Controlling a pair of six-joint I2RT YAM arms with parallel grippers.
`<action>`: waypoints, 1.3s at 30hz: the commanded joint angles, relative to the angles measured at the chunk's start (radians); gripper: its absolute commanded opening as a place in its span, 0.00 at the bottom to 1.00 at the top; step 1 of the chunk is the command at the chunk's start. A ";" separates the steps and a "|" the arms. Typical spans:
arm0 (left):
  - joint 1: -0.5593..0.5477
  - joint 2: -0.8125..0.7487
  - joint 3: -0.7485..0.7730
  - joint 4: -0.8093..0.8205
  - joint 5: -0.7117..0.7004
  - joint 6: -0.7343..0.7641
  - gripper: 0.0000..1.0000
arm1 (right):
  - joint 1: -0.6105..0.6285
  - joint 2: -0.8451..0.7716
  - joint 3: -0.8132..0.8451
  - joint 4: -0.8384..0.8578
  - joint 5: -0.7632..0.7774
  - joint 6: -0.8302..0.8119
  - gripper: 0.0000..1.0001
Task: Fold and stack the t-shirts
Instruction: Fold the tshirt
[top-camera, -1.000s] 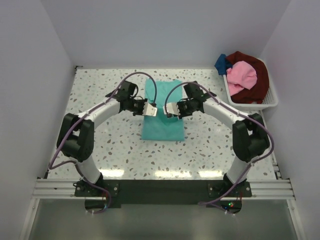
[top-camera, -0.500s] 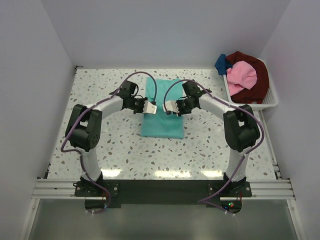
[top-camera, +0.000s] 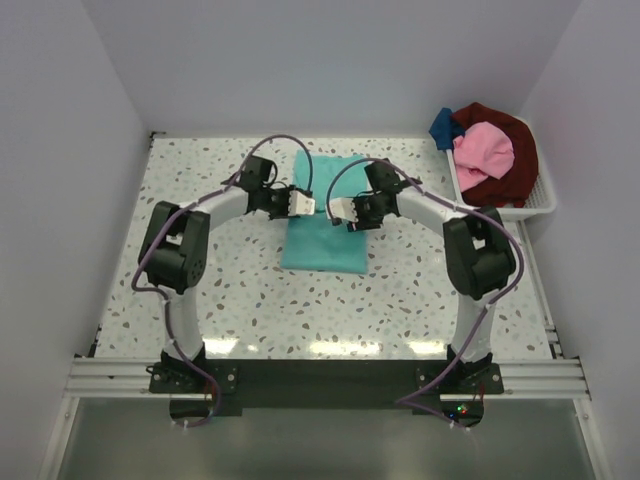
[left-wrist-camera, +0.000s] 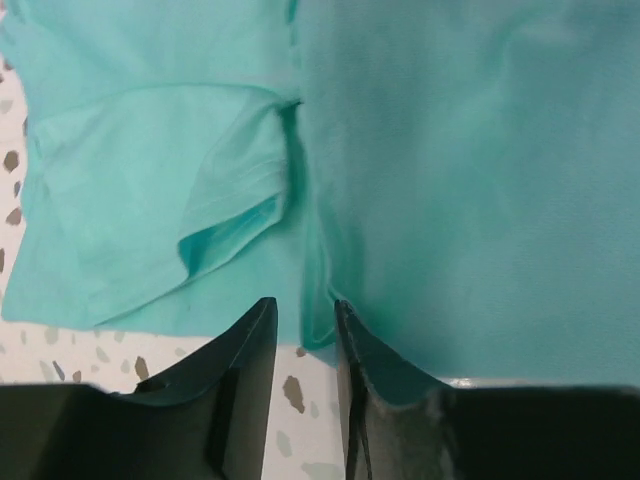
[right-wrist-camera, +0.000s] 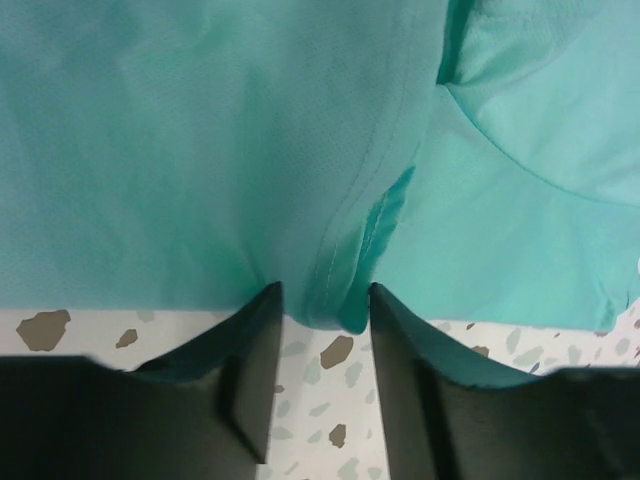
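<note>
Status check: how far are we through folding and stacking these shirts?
Early. Done: the teal shirt lies on the table, already narrowed into a long strip. In hand: the left gripper and right gripper are each letting go of a fold. Left: finishing that fold, then the pink shirt, dark red shirt and blue shirt, all heaped unfolded in the basket. No stack yet.

Bright, even light from overhead, soft faint shadows, three glare strips on the table (top-camera: 340, 348) well behind the fingers (left-wrist-camera: 240, 370), wrist views crisp on the shirt (left-wrist-camera: 450, 180) ahead of them, fingers themselves dark, shaded, slightly blurred
</note>
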 joint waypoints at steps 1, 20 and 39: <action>0.062 0.009 0.125 0.117 0.003 -0.210 0.36 | -0.013 -0.059 0.025 0.054 0.042 0.057 0.48; -0.031 -0.429 -0.431 0.014 0.090 -0.281 0.47 | 0.196 -0.396 -0.245 -0.125 0.038 0.399 0.47; -0.088 -0.347 -0.515 0.032 -0.026 -0.102 0.45 | 0.201 -0.242 -0.392 0.055 0.110 0.369 0.39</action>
